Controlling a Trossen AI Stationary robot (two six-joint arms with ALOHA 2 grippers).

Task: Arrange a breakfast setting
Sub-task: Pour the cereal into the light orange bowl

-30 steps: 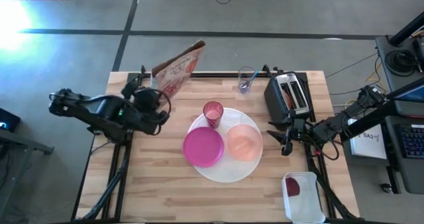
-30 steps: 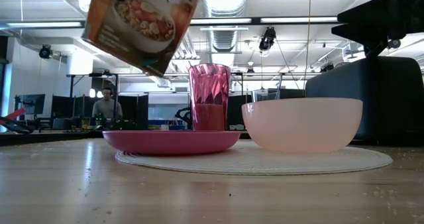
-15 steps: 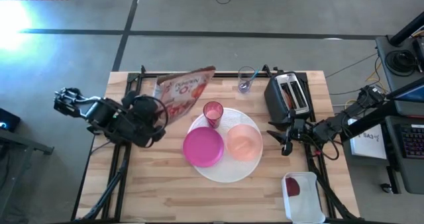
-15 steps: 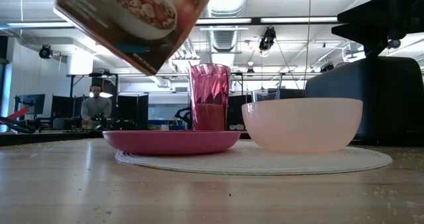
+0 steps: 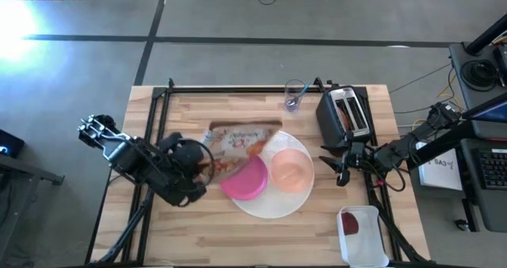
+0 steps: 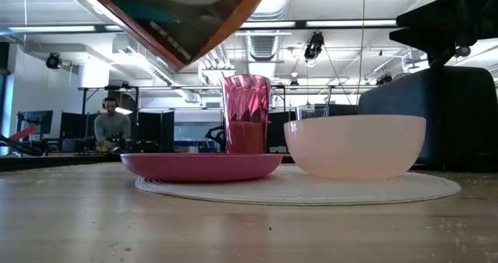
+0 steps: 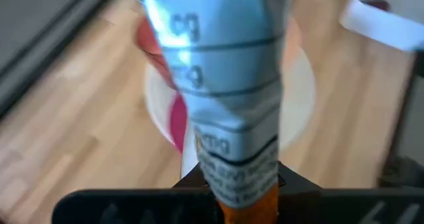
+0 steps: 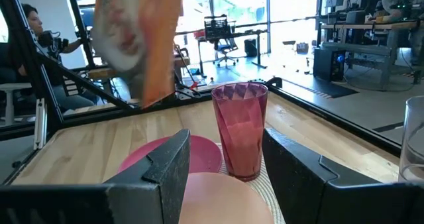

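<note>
Above the magenta plate (image 5: 247, 179) hangs a cereal box (image 5: 242, 143) — clamped in the left tool (image 5: 203, 166).

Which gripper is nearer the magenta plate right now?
Left. The left gripper, shut on the cereal box, sits just beside the magenta plate, with the box tilted over it. The right gripper waits open past the peach bowl, by the toaster.

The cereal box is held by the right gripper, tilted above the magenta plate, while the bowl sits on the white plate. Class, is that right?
Not quite. The cereal box is held by the left gripper, as the high view shows. The right gripper waits open beside the toaster. The rest stands: the box tilts above the magenta plate, and the bowl sits on the white plate.
</note>
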